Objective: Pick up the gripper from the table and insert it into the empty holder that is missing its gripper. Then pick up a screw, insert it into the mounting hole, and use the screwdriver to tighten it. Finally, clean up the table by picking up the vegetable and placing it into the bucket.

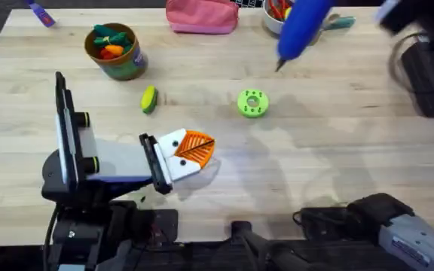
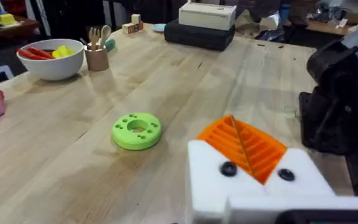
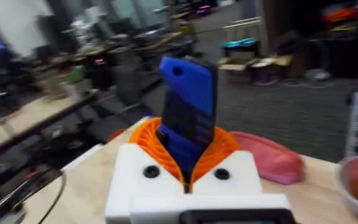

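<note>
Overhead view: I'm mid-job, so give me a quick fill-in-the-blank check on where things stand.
1. The right gripper has its jaws shut on the blue ____.
2. The vegetable lies on the table, not yet in the olive ____.
3. The round disc lying right of the vegetable is coloured ____.
Missing words: screwdriver; bucket; green.
</note>
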